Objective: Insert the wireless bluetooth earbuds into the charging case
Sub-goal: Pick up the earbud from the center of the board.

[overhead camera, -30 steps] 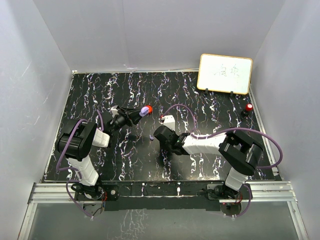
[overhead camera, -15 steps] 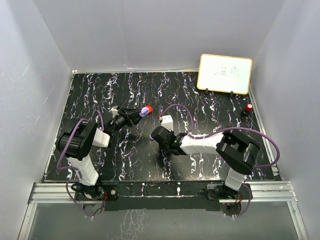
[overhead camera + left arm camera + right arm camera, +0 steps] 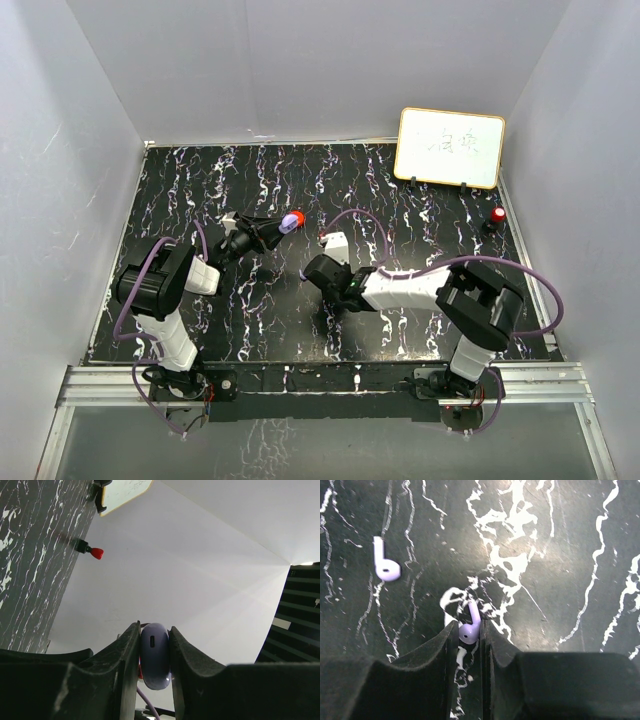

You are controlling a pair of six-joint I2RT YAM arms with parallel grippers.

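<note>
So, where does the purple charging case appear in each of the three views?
Top external: the charging case is left of centre, held in the left gripper.
Left wrist: bottom centre, between the fingers.
Right wrist: not in it.
Shared landmark: the whiteboard, top right from above, top left in the left wrist view.

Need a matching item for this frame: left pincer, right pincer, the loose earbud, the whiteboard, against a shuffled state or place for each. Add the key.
Things
1. left pincer
2. right pincer
3. loose purple earbud
4. whiteboard

States or places
A. propped at the back right of the table
B. fingers either side of a second purple earbud that lies on the table
C. shut on the purple charging case
D. lying on the table, nothing touching it

Pairs: 1-C, 2-B, 3-D, 4-A
</note>
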